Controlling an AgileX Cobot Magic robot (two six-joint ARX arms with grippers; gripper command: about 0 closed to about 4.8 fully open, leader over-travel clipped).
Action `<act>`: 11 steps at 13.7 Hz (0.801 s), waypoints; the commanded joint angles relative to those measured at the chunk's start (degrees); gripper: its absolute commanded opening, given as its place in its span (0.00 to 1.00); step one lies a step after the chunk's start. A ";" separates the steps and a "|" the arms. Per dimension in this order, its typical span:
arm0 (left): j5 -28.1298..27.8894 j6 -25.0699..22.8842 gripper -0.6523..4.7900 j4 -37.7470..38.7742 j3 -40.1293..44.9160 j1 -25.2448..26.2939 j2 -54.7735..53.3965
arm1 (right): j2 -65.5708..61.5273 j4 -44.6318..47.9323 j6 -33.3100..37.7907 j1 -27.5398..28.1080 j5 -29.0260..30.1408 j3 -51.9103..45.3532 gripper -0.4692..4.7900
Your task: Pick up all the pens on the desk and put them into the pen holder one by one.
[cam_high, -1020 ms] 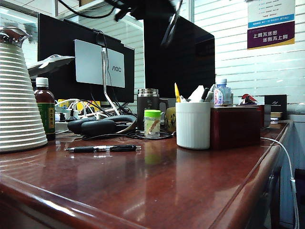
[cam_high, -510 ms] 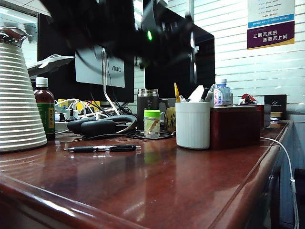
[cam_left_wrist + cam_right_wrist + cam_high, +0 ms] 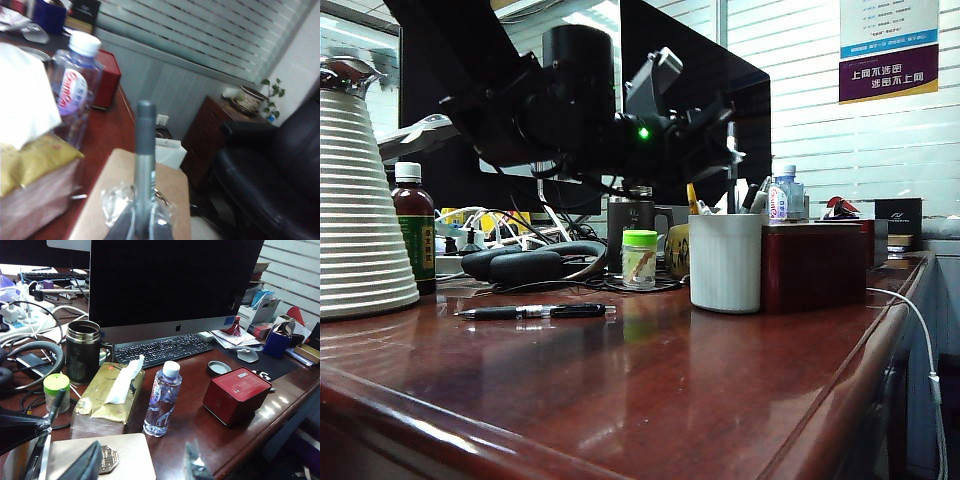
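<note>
Left gripper [image 3: 142, 227] above holder [image 3: 725, 262], jaws clamped on grey pen [image 3: 145, 165]; centre tip over holder, then release. Right gripper [image 3: 145, 465] behind holder, jaws apart, empty.

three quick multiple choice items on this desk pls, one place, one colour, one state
1. The black pen lies: A inside the steel mug, B on the desk, C on the red box.
2. The small jar's lid is: A green, B red, C blue.
3. The left gripper is: A open, B out of view, C shut on a grey pen.
B, it lies flat on the wood; A, the lid shows green; C, above the pen holder its fingers clamp the pen, while the right gripper hangs open near the tissue box.
</note>
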State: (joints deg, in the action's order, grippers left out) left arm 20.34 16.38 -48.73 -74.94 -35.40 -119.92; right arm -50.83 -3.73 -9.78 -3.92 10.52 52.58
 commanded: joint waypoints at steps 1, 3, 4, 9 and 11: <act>1.53 -1.64 0.11 2.78 -0.22 -0.02 0.24 | 0.00 2.25 -0.74 0.02 0.09 0.20 0.50; 1.84 -4.39 0.42 2.78 -0.24 -0.02 0.26 | 0.02 2.29 -0.74 0.02 0.13 0.20 0.50; 2.12 -4.37 0.48 2.25 -0.24 -0.02 0.35 | 0.02 2.29 -0.72 0.02 0.13 0.20 0.50; 9.33 -4.55 0.83 2.25 -0.24 -0.02 8.11 | 0.02 2.29 -0.66 0.00 0.15 0.20 0.50; 9.66 -19.74 0.87 29.14 -0.24 1.51 19.56 | 0.00 2.54 0.85 0.00 1.42 0.20 0.50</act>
State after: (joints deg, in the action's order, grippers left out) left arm 29.61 3.22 -30.17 -74.96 -34.48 -102.87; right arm -50.96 -2.46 -9.52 -3.92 10.61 52.58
